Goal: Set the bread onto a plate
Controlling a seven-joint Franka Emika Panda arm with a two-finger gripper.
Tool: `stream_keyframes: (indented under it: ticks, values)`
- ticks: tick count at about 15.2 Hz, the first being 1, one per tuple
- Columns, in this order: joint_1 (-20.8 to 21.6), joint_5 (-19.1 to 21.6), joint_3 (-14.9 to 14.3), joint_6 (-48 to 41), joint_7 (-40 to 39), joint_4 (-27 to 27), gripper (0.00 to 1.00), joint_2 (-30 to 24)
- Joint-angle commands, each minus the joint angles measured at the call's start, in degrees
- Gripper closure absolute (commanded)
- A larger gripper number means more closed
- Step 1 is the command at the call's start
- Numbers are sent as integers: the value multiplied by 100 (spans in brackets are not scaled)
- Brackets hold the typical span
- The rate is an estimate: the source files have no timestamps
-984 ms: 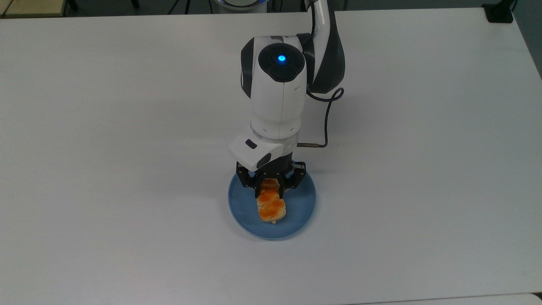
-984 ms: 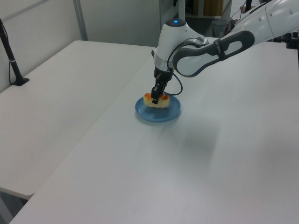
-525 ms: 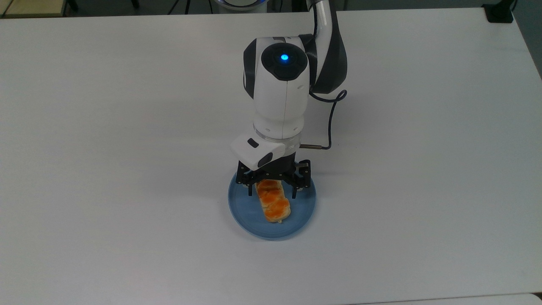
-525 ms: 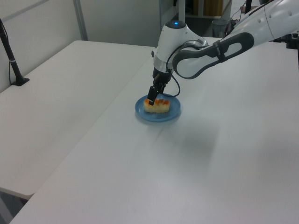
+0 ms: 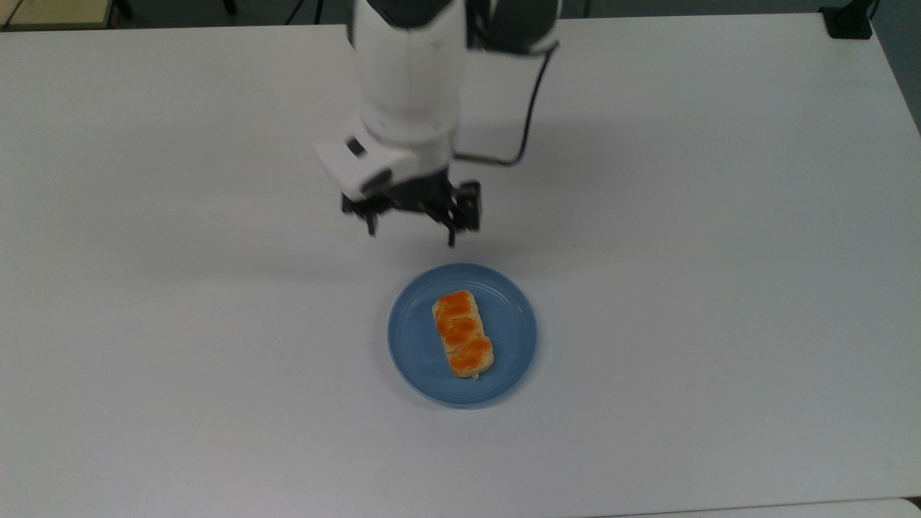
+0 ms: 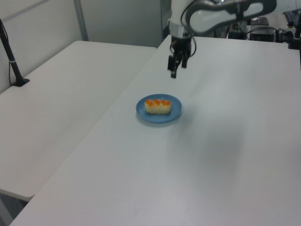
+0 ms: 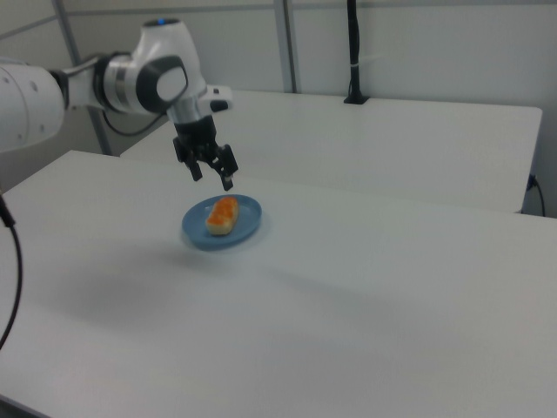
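1. Bread [image 5: 463, 334] lies flat inside the light-blue plate [image 5: 516, 316], on a plain white table [image 5: 719, 216].
2. Gripper [image 5: 411, 232] hangs in the air, apart from the plate, fingers spread and holding nothing.
3. A second white table [image 6: 61, 94] adjoins at the left view's left; a black post [image 7: 352, 52] stands behind in the right view.

Pincer [image 5: 411, 229] raised, fingers spread, empty
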Motion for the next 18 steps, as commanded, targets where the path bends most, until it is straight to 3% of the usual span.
stream_keyframes:
  ticks: [1,3,7,12,18]
  values:
    - [-195,-148,71,-841,-127,-740,0,-1258]
    - [-457,-148,141,-1455,-618,-829,0,-1714]
    - [-1109,-157,650,-1696,-796,-943,0,-2112]
    - [-1206,-306,713,-1678,-1296,-996,0,-2156]
    - [-1206,-306,696,-1652,-1315,-987,0,-2165]
